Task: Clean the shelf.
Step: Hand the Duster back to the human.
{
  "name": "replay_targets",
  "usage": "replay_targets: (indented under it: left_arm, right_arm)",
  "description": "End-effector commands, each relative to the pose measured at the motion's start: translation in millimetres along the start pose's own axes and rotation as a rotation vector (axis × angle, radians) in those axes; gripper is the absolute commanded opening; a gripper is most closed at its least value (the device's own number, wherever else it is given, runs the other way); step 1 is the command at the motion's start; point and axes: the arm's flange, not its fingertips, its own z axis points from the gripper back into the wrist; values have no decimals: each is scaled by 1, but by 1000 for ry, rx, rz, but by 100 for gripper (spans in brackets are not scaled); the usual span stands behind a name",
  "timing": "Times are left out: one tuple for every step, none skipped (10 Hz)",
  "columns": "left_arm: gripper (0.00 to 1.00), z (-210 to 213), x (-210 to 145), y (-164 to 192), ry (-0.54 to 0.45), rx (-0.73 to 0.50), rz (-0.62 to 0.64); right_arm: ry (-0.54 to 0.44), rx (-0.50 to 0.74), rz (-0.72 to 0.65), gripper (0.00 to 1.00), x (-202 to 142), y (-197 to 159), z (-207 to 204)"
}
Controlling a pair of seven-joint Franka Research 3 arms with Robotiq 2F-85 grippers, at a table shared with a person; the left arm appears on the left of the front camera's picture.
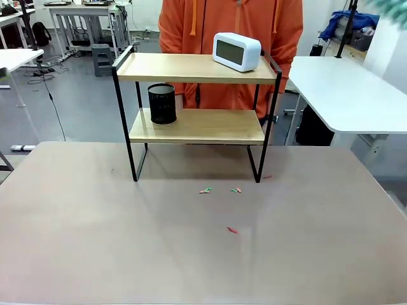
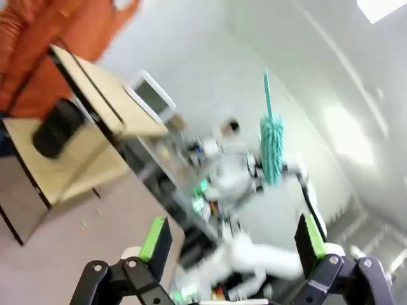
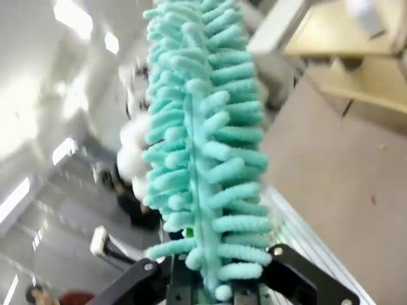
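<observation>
Item: shelf (image 1: 197,95), a two-tier rack of light wooden boards in a thin black metal frame on four legs, standing at the far middle of the grey-brown surface (image 1: 95,241), directly in front of a person in an orange hooded top (image 1: 267,25). Upper board: one white digital clock (image 1: 236,51) toward its right end, tilted face turned toward the camera. Lower board: one black mesh cup (image 1: 162,103), cylindrical, upright at the left end; its contents cannot be told from the front view. Surface in front of the shelf: small scraps of coloured paper (image 1: 205,190), red and green, two clusters just ahead of the legs and one red scrap (image 1: 232,230) farther toward the near edge. Left end effector (image 2: 232,238): jaws standing wide, green pads (image 2: 154,239) well apart, nothing between them, raised above the surface with the shelf off to the upper left of its own view. Right end effector (image 3: 210,289): closed on the base of a teal chenille duster (image 3: 203,133), whose fluffy head rises straight up along the fingers; the shelf lies blurred in the upper right corner of that view.
</observation>
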Motion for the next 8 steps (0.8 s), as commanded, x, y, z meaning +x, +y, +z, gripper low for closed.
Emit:
replay_targets:
  left_arm:
    - [100, -49, -5, 4, -35, -19, -70]
    - [100, 0, 0, 0, 0, 0, 0]
    - [100, 0, 0, 0, 0, 0, 0]
    - [100, 0, 0, 0, 0, 0, 0]
    - [100, 0, 0, 0, 0, 0, 0]
    - [100, 0, 0, 0, 0, 0, 0]
    - [100, 0, 0, 0, 0, 0, 0]
    - [100, 0, 0, 0, 0, 0, 0]
  right_arm:
    - [-283, -23, -143, 0, -11, -44, 13]
    - [-291, -64, -295, 0, -19, -76, 23]
    - [-299, -77, -382, 0, -23, -99, 26]
    - [-308, -86, -489, 0, -28, -126, 28]
    - [-316, -99, -608, 0, -35, -153, 32]
    - [-328, -119, -681, 0, -40, -176, 34]
    - [-344, -163, -782, 0, -51, -194, 38]
    - [-347, -210, -822, 0, -56, -204, 37]
